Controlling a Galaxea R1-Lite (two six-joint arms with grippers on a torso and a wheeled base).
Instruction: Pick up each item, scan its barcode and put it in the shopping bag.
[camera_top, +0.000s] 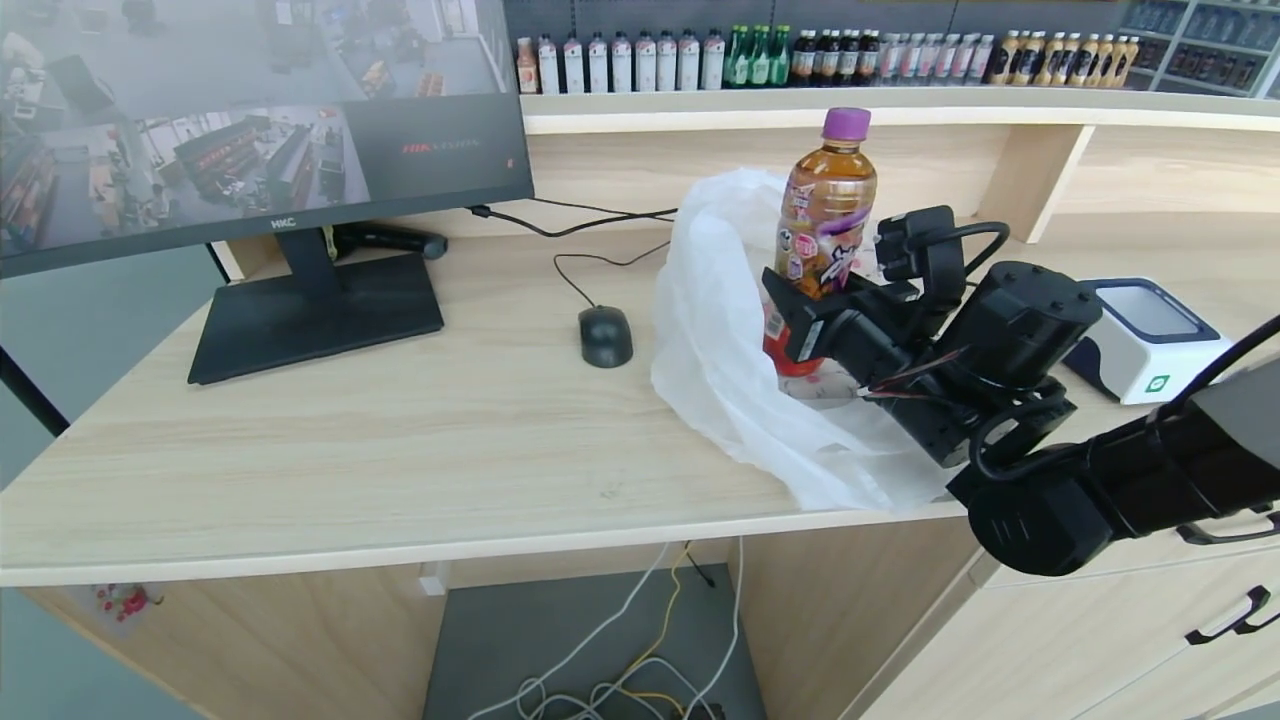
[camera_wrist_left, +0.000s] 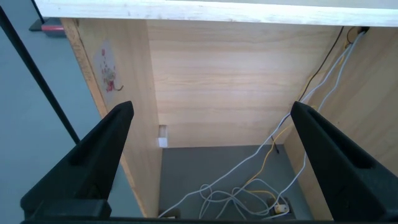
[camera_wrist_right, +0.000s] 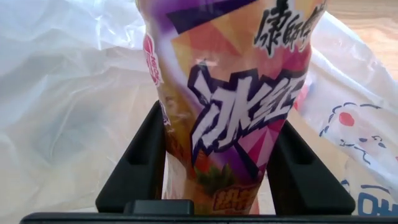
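A tea bottle (camera_top: 826, 212) with a purple cap and a purple-orange label stands upright in my right gripper (camera_top: 815, 320), which is shut on its lower part. The bottle sits in the mouth of the white plastic shopping bag (camera_top: 715, 330) lying on the counter. In the right wrist view the bottle (camera_wrist_right: 230, 93) fills the space between the two black fingers (camera_wrist_right: 140, 162), with the bag (camera_wrist_right: 68, 106) behind it. A white barcode scanner (camera_top: 1150, 338) stands to the right of the arm. My left gripper (camera_wrist_left: 211, 162) hangs open below the counter edge, facing the space under the desk.
A monitor (camera_top: 250, 130) on a black stand occupies the counter's left, with a black mouse (camera_top: 605, 336) and its cable beside the bag. A raised wooden shelf (camera_top: 900, 110) runs behind. Loose cables (camera_wrist_left: 249, 186) lie on the floor under the desk.
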